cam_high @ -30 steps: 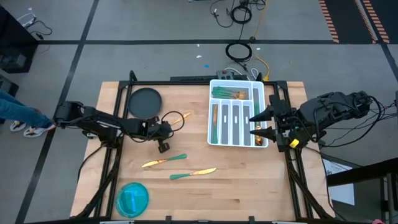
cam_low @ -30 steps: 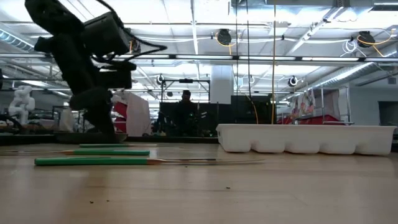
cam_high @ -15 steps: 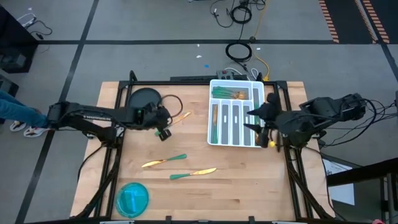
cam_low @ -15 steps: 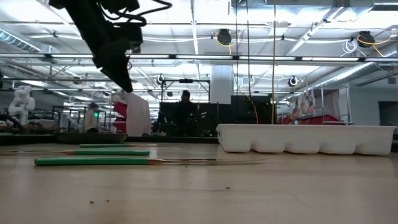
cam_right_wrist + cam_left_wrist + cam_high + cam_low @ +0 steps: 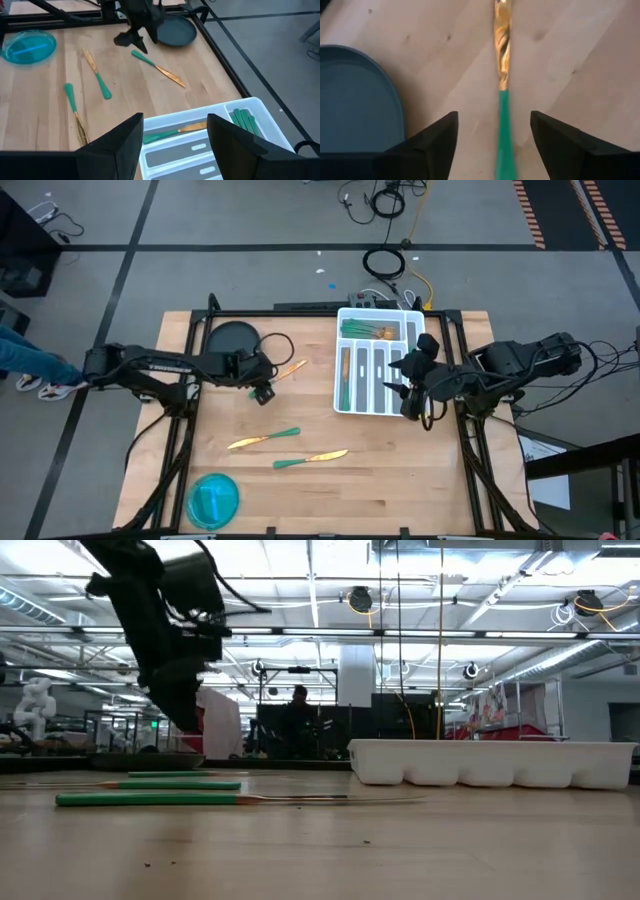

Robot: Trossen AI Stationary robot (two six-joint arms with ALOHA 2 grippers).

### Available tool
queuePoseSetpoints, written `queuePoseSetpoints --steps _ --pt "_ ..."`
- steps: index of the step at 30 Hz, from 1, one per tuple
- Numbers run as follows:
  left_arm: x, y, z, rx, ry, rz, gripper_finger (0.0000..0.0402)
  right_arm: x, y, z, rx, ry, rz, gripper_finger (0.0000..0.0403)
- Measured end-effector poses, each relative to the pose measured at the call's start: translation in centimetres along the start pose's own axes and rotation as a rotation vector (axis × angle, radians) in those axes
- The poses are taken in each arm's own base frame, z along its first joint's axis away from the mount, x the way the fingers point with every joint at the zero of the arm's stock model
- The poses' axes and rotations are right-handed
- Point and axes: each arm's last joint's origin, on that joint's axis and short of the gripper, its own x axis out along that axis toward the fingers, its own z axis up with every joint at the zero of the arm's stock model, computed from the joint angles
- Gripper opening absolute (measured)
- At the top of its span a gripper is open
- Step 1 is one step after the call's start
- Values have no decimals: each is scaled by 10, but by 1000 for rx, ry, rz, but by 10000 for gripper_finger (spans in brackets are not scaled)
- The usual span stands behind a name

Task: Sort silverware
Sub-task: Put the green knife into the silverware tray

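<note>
Your left gripper (image 5: 492, 145) is hanging with its fingers spread wide apart, straddling the teal handle of a gold-bladed knife (image 5: 288, 369) that is lying on the wooden table (image 5: 300, 490) just beside the dark plate (image 5: 231, 341); the fingers are not pinching it. Your right gripper (image 5: 408, 388) is hovering over the white divided tray (image 5: 378, 314), its fingers also standing apart and holding nothing. Inside the tray, several pieces of silverware (image 5: 368, 330) are already lying in the compartments. Two more pieces, both knives, are lying loose on the table nearer the front edge, with a blue dish (image 5: 213, 498) sitting at the front corner.
</note>
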Motion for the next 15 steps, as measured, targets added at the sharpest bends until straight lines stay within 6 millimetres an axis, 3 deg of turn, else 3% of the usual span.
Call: queuePoseSetpoints --steps 6,15 --pt "32 3 2 25 92 51 262 0 1 1 5 -8 4 212" --pt "59 7 8 22 117 -5 262 0 1 0 3 -6 4 212"
